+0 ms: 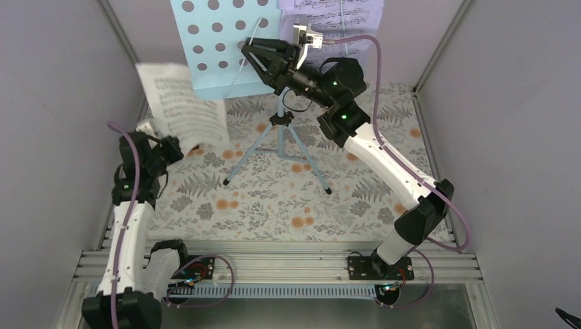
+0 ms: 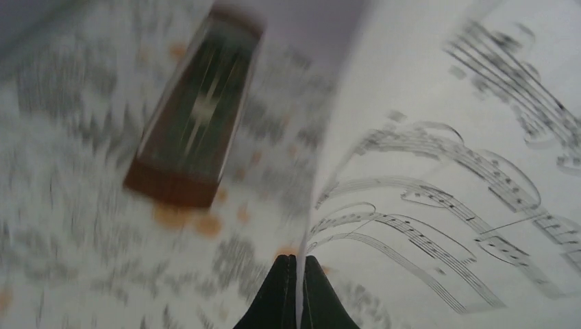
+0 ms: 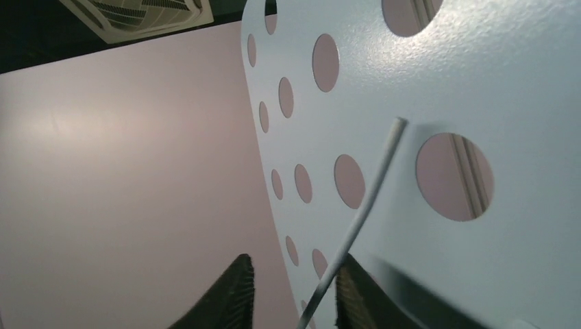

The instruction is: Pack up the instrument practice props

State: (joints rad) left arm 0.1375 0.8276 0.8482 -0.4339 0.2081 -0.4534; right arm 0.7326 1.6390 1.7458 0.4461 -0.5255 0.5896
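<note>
The pale-blue perforated music stand [image 1: 219, 48] rises on its tripod legs [image 1: 277, 147] at the back centre. A lilac sheet-music page [image 1: 329, 17] rests on its right half. My right gripper [image 1: 248, 49] is up against the stand's desk [image 3: 479, 82]. It is open [image 3: 294, 260], and the thin white page-holder wire [image 3: 370, 199] runs between its fingers, close to the right one. My left gripper [image 1: 186, 145] is shut [image 2: 299, 264] on the lower edge of a white sheet-music page [image 1: 181, 103], held upright at the left. The reddish-brown metronome [image 2: 192, 123] lies blurred on the cloth beyond, seen best in the left wrist view.
A floral cloth [image 1: 274, 199] covers the table. Grey enclosure walls [image 1: 62, 103] close in on the left, right and back. An aluminium rail [image 1: 274, 264] with both arm bases runs along the near edge.
</note>
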